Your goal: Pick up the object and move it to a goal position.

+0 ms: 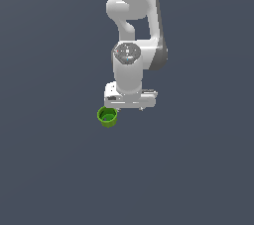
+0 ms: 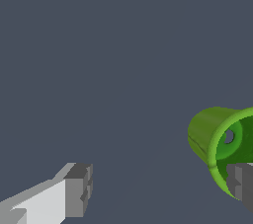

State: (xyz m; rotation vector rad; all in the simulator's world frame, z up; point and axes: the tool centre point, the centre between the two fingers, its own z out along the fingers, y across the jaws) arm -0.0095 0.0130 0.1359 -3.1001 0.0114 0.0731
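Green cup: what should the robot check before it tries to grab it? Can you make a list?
1. Tool open: ok, the fingers stand wide apart.
2. Nothing held yet: ok, the gap is bare.
3. Green cup in view: ok, both views show it.
4. Cup centred between the fingers: not ok, it sits by one finger in the wrist view, and off the tool's end toward the exterior view's left.
5. Cup upright: ok, its hollow faces up in the exterior view.
6. Tool height over the cup: cannot tell.
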